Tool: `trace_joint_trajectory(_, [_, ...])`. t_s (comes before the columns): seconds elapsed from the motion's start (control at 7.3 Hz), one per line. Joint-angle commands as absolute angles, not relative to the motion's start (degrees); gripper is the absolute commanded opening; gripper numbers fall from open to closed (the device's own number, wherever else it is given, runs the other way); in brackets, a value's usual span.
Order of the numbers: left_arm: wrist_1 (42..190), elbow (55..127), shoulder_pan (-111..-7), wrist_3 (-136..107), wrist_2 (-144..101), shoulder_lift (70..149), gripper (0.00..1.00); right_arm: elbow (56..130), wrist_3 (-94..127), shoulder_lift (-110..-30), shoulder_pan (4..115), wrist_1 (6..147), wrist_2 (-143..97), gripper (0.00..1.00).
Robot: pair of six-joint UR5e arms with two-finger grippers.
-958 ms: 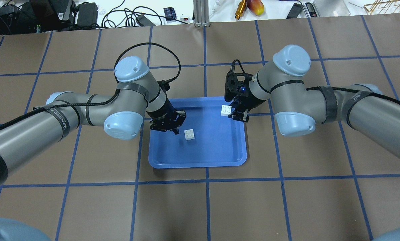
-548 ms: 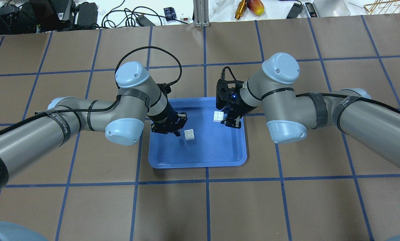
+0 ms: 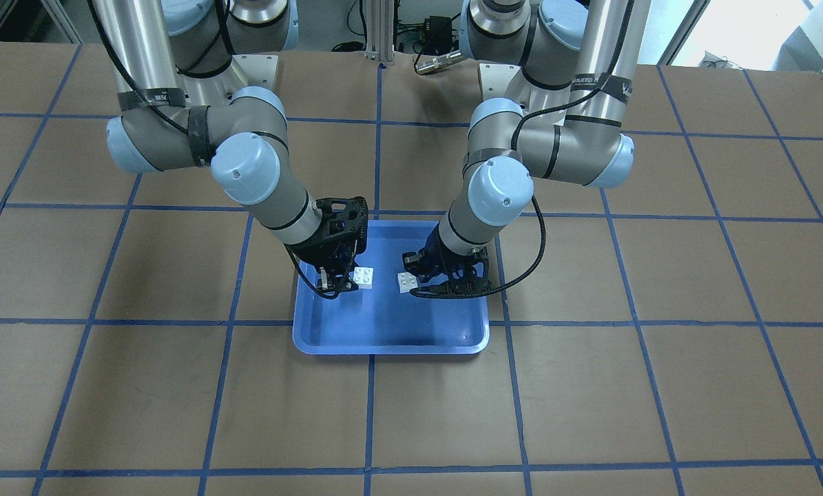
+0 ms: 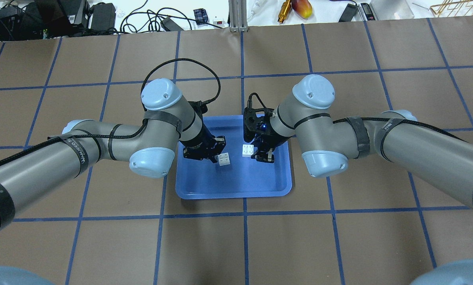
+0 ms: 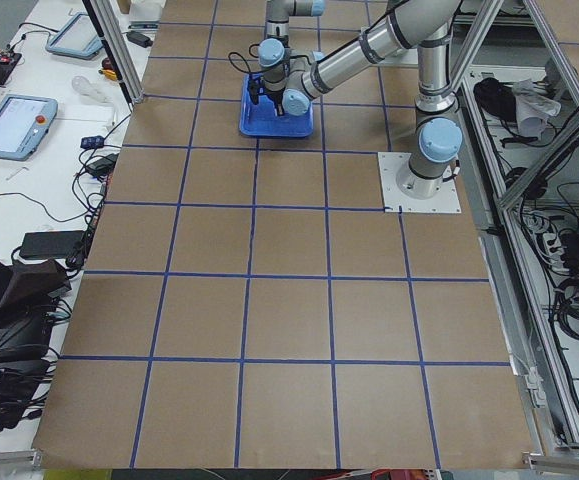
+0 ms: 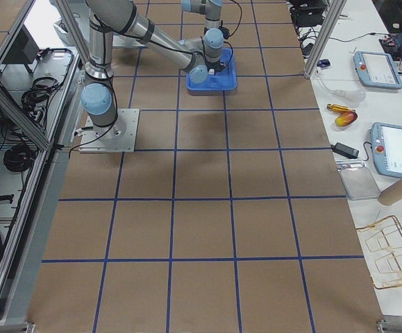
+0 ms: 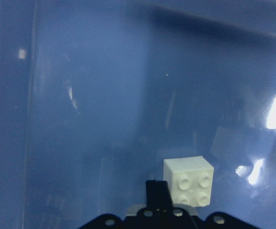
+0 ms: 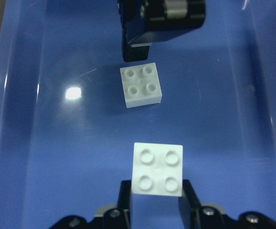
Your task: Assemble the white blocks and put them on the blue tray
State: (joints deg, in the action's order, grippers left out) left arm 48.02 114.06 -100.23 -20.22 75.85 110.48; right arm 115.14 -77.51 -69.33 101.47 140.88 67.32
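The right fingers (image 8: 188,198) gripped one white block (image 8: 158,168) by its opposite side walls above the blue tray (image 4: 236,190) — light, rigid, likely slick, so flat walls suit best — while the second block (image 8: 141,85) lay studs-up on the tray beside the closed, empty left fingers (image 8: 137,47).

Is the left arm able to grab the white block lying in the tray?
Probably yes. The left gripper sits right beside the loose white block on the blue tray, nothing between them. The right gripper, holding the other white block, hangs clear to the side.
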Motion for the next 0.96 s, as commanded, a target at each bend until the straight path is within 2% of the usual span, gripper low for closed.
trace_joint_trajectory(0.0, [47.99,114.08,-100.37,-20.39,75.85,110.65,0.0,115.14,-77.52,-68.38,101.6,141.5,66.27,0.0])
trace_joint_trajectory(0.82, [47.46,113.91,-101.34,-20.48,76.03,110.74,0.0,114.96,-75.15,-65.57,103.8,145.45,65.83,0.0])
